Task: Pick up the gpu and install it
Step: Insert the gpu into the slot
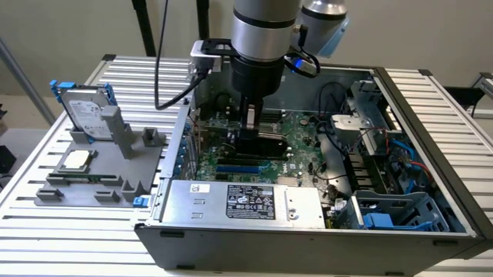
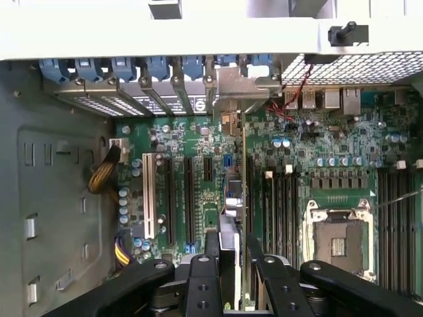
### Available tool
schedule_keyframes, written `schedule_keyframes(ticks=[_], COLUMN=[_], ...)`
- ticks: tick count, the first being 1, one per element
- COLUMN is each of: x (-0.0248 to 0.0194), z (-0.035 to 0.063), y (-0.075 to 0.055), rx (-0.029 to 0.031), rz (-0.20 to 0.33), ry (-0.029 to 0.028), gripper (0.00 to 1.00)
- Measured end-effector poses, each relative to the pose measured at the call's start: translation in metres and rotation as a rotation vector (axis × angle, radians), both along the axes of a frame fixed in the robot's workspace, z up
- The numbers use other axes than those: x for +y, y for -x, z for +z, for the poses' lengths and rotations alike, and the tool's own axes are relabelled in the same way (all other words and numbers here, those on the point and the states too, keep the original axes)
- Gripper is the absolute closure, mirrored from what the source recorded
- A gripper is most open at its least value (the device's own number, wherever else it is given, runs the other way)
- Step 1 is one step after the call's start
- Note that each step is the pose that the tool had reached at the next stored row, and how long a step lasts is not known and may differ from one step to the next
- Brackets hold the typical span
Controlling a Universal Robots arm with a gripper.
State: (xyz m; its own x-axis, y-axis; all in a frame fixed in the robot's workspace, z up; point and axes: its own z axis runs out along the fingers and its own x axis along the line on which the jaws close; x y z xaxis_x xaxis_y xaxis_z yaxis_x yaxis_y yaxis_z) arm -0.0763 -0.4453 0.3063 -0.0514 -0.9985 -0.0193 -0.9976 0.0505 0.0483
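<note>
My gripper [image 1: 248, 134] reaches down into the open computer case [image 1: 431, 115] over the green motherboard [image 1: 297, 124]. It is shut on the gpu [image 1: 258, 147], a dark flat card held on edge low over the expansion slots. In the wrist view the gpu [image 2: 242, 191] shows as a thin edge running away from my gripper [image 2: 232, 264], with one finger [image 2: 211, 254] on each side of it. Its silver end bracket [image 2: 228, 86] sits against the row of rear slot covers [image 2: 132, 89]. I cannot tell whether its connector is seated in a slot.
Black expansion slots [image 2: 188, 198] and a white one [image 2: 149, 195] lie beside the card, the CPU socket [image 2: 337, 241] on its other side. The power supply [image 1: 239, 202] fills the case's near side. On the exterior view's left, a grey fixture [image 1: 100, 184] holds a blue-railed hard drive [image 1: 85, 109] and a CPU chip [image 1: 77, 160].
</note>
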Motion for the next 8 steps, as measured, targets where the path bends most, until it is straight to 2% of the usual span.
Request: schedule_keyframes(ticks=[8], x=[-0.0001], z=[-0.0146], y=[0.008], rx=[-0.0001], rz=[0.018], ry=[-0.0070], gripper=[0.73])
